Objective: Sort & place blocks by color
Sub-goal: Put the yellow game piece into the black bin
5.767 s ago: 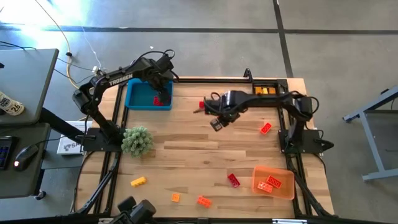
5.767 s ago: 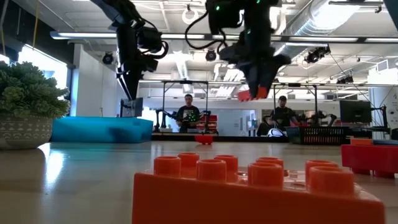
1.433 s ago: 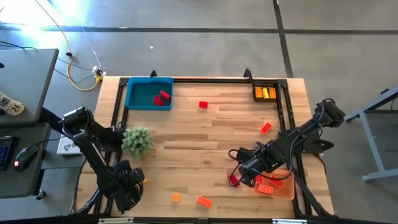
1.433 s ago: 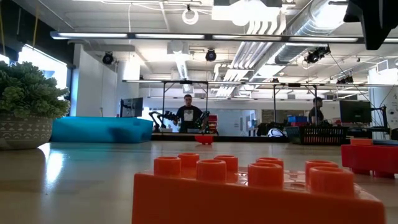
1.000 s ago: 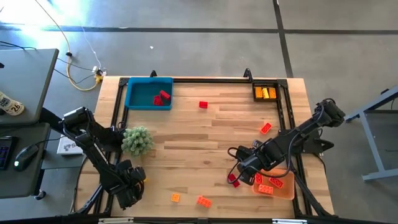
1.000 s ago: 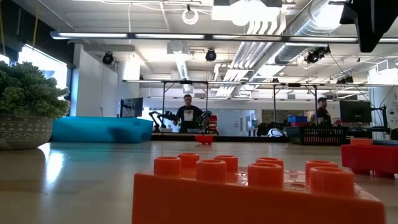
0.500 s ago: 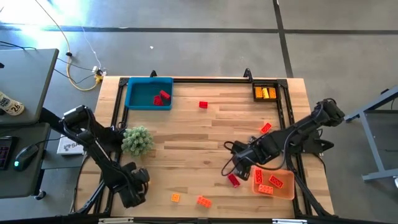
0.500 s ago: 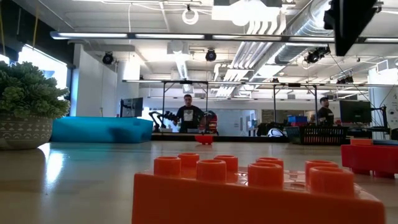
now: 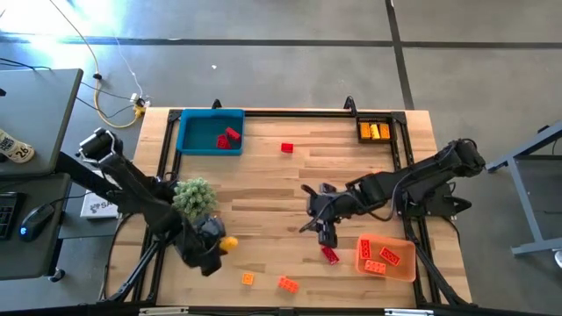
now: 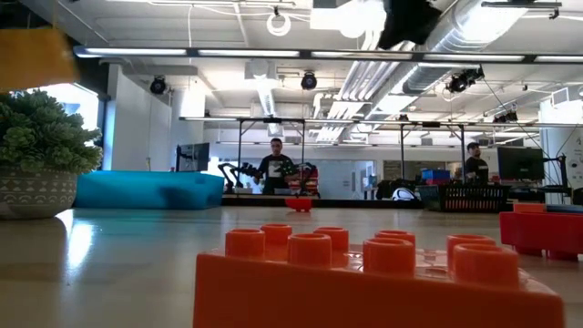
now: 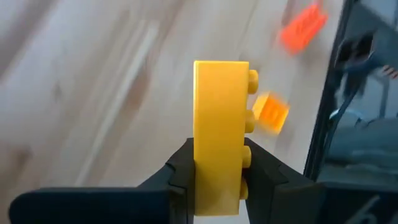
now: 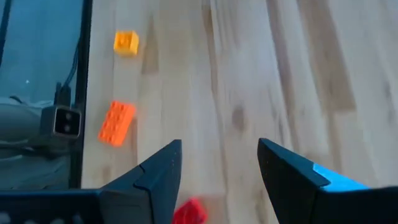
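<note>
Near the worktop's (image 9: 263, 189) front-left, beside the spiky green plant (image 9: 194, 198), the left gripper (image 9: 216, 247) has its jaws clamped on a yellow brick (image 11: 219, 133), a smooth studded plastic slab standing on end. Two orange bricks (image 9: 287, 283) lie on the pale wood planks just past it. Right gripper (image 9: 325, 230) hangs mid-worktop, jaws wide and holding nothing, near a red brick (image 9: 329, 254). Alongside sits a translucent orange tray (image 9: 405, 266) with orange pieces; a blue tray (image 9: 189, 140) with red ones and a small black bin (image 9: 375, 131) with yellow ones line the far edge. One more red brick (image 9: 287, 147) and one more orange (image 9: 375, 181) lie loose.
</note>
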### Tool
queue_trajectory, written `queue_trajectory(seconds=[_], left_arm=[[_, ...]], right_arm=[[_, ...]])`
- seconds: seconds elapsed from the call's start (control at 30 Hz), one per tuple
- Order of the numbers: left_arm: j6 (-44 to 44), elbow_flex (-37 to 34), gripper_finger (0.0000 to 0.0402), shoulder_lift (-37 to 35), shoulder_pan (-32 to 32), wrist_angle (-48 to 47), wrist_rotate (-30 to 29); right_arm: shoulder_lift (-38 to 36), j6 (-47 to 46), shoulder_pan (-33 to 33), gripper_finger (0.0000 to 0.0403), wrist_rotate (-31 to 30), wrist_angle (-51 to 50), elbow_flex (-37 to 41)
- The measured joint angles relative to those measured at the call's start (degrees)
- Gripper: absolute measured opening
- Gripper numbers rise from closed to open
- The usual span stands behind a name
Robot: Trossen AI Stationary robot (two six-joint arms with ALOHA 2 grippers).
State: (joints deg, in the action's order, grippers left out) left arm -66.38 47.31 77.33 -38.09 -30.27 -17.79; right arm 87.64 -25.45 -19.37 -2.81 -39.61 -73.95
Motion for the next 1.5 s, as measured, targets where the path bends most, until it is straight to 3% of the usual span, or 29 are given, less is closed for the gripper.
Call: queue_trajectory(seconds=[0.2,0.4,0.53,0.83,0.97,1.5], left_arm=[[12.89,0.0,0.0069,-2.87,8.33,3.87,-0.63],[25.79,0.0,0.0069,-3.04,16.64,9.52,2.55],[32.33,0.0,0.0069,-3.04,21.58,12.66,3.75],[44.55,0.0,0.0069,-3.04,30.8,20.92,12.63],[48.3,0.0,0.0069,-3.04,34.3,25.52,16.22],[54.59,0.02,0.0069,-3.04,41.58,32.99,20.18]], right_arm=[[0.0,6.55,3.08,0.0197,-0.01,6.2,0.0],[0.0,7.94,6.43,0.0197,0.28,14.59,0.0],[0.0,7.8,8.52,0.0197,3.81,19.63,0.0],[0.0,7.96,12.14,0.0197,6.81,24.58,0.0],[0.0,7.96,13.76,0.0197,7.85,24.69,0.0],[0.02,7.72,18.21,0.0197,8.85,27.49,0.0]])
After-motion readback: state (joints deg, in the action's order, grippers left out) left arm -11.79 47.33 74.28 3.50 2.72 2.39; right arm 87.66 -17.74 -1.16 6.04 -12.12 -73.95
